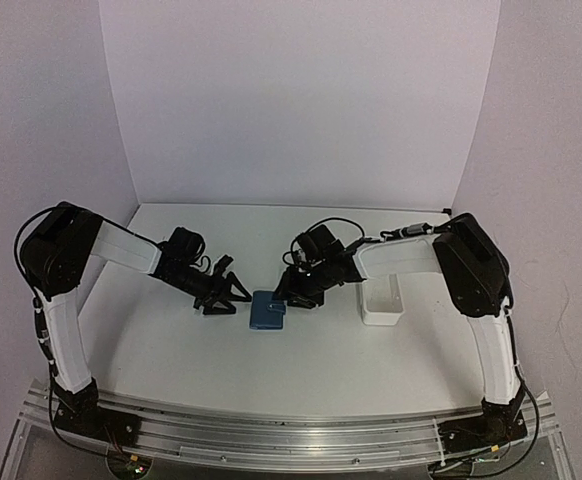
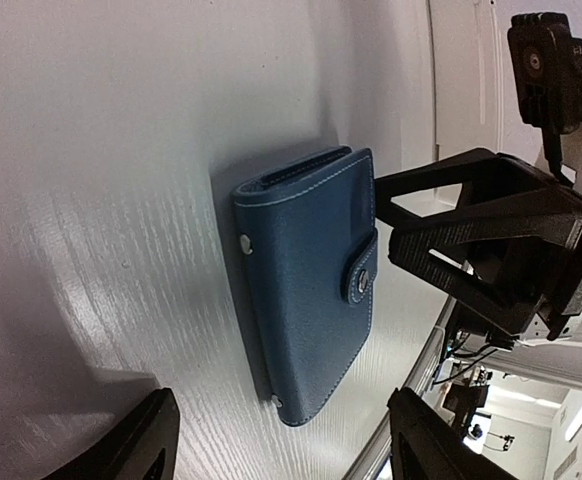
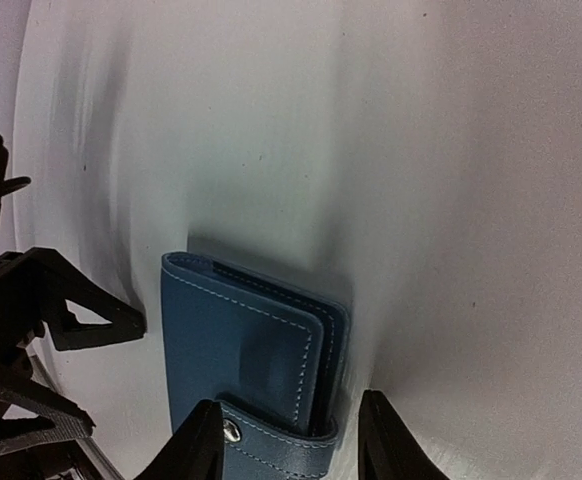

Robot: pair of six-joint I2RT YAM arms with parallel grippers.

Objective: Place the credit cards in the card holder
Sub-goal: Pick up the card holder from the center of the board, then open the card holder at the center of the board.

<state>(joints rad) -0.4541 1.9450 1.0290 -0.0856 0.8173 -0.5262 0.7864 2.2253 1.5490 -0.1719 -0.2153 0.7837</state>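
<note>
The card holder [image 1: 268, 311] is a dark-blue folded case lying flat in the middle of the table, its snap tab [image 2: 361, 282] fastened. My left gripper [image 1: 221, 298] is just left of it and open. In the left wrist view the holder's near corner [image 2: 291, 405] lies between the wide-apart fingers [image 2: 136, 440] without touching them. My right gripper [image 3: 291, 445] is open and straddles the tab edge of the card holder [image 3: 241, 345]. One finger [image 3: 196, 445] is against the tab and the other stands a little off. The credit cards are out of view.
A long white tray [image 1: 381, 300] stands on the table right of the holder, beside the right arm. White walls close off the back and both sides. Across the holder, each wrist view shows the other gripper: the right gripper [image 2: 491, 240] and the left gripper [image 3: 31, 340].
</note>
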